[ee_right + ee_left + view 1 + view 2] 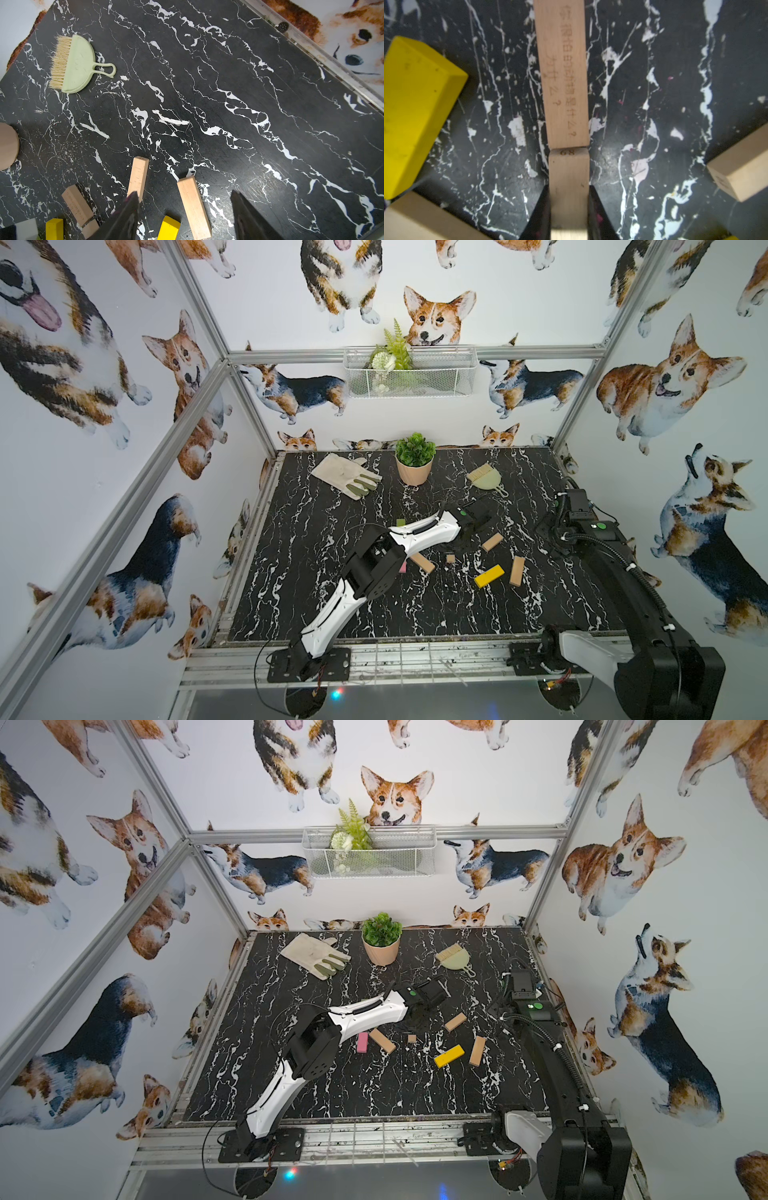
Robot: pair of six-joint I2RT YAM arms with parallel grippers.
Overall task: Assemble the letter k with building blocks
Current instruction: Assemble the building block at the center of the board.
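Left tool (569, 188), clamped on tan block (569, 166)

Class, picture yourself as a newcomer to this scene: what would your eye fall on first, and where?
The corgi wallpaper covering every wall grabs attention first. Next comes the black marbled table, with a bright yellow block lying right of centre among tan ones. In the left wrist view, the left tool is shut on a tan block whose end meets a second tan block.

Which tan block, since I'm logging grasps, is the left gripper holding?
The tan block with 68 on its end, clamped in the left gripper; the others lie loose.
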